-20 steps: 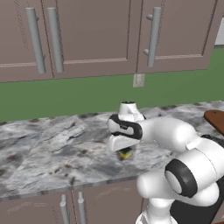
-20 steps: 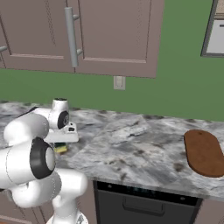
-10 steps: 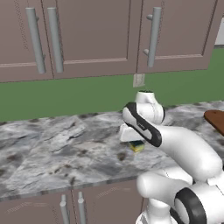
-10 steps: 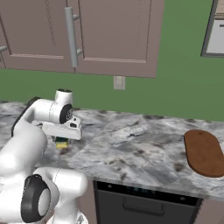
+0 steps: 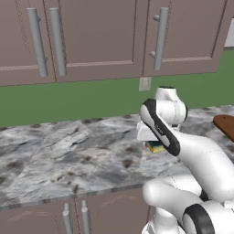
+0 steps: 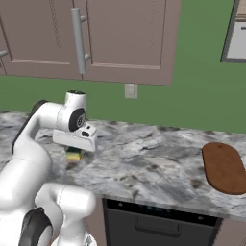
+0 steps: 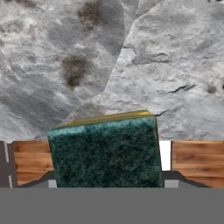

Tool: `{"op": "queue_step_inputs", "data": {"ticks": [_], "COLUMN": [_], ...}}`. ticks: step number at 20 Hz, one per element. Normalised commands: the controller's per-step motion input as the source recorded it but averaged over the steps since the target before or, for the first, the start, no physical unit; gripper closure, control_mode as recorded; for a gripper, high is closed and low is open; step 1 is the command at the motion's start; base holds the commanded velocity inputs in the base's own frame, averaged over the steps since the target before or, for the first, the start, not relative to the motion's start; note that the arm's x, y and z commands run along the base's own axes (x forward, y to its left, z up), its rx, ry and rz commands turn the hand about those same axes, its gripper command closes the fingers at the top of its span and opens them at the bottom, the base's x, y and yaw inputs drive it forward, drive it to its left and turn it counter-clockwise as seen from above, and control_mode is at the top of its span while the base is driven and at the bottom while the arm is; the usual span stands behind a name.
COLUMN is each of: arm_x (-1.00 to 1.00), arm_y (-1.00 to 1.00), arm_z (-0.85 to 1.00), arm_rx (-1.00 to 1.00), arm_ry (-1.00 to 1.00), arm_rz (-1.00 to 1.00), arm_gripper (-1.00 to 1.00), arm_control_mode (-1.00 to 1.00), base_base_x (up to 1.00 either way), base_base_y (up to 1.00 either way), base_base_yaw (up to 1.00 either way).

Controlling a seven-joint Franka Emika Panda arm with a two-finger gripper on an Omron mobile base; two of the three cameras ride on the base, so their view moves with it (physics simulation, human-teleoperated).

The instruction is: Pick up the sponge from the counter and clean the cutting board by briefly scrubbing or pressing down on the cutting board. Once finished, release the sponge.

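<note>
The sponge (image 7: 105, 151), dark green on top and yellow below, sits between my gripper's (image 7: 107, 177) fingers, which are shut on it. It hangs just above the marbled counter (image 7: 153, 61). From the left base view the sponge (image 5: 156, 147) peeks out under the hand, with the gripper (image 5: 154, 144) over the counter (image 5: 68, 155) near its middle. The right base view has the sponge (image 6: 73, 153) below the gripper (image 6: 74, 150). The reddish-brown oval cutting board (image 6: 223, 168) lies flat far to the right, and its edge (image 5: 226, 124) shows in the left base view.
Brown wall cabinets (image 5: 91, 36) with long handles hang above a green wall. An outlet (image 6: 129, 90) sits on that wall. A dark dishwasher front (image 6: 153, 221) is below the counter (image 6: 144, 163). A bare stretch of stone lies between sponge and board.
The arm has swung to the right along the counter, carrying the sponge with it, closer to the cutting board. The board has not moved.
</note>
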Motion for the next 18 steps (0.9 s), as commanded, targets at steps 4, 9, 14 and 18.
{"op": "queue_step_inputs", "data": {"ticks": [4, 9, 14, 18], "arm_x": [-0.78, -0.37, -0.32, -0.14], "arm_y": [-0.40, -0.23, -0.05, 0.00], "arm_z": [0.10, 0.03, 0.05, 0.15], "arm_rx": [0.00, 0.00, -0.04, -0.07], "arm_ry": [0.02, 0.01, 0.00, -0.06], "arm_rz": [-0.19, -0.07, -0.06, -0.05], "arm_gripper": [1.00, 1.00, 1.00, 1.00], "arm_control_mode": [-1.00, -1.00, -1.00, -1.00], "base_base_x": [0.00, 0.00, 0.00, 0.00], "base_base_y": [0.00, 0.00, 0.00, 0.00], "base_base_yaw": [0.00, 0.00, 0.00, 0.00]}}
